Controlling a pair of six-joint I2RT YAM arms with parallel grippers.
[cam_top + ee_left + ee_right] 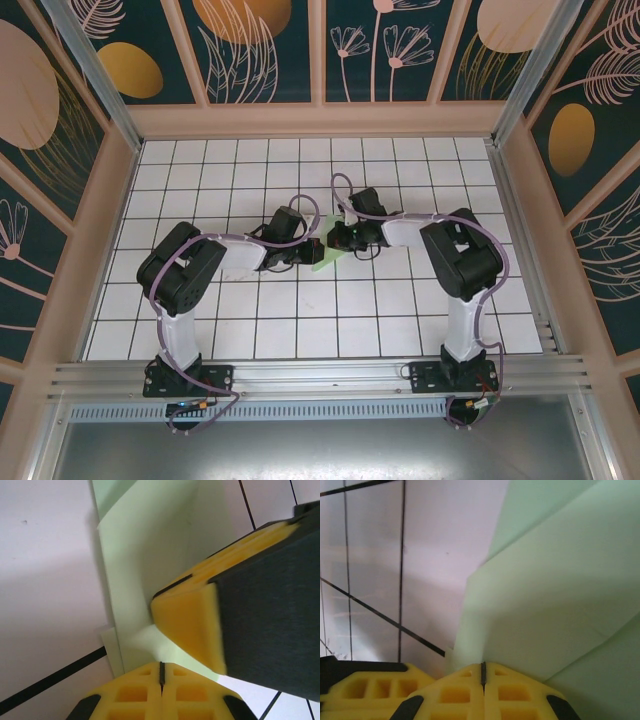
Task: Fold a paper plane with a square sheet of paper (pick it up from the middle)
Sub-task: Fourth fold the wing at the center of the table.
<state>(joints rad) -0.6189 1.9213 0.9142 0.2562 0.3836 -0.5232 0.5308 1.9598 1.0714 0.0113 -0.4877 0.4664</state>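
The left claw (161, 674) is closed, yellow pads seam to seam, its tips touching the near edge of the thin pale mint-green square sheet of paper (145, 560). The sheet is partly folded, and its long folded edge runs away toward 12 o'clock. The right claw (483, 672), also closed, meets the same sheet from the opposite side. Whether either nips a layer I cannot tell. Seen from above, the paper lies on the white gridded surface (300, 330) between both claws, at 3 o'clock from the left one and about equally near each.
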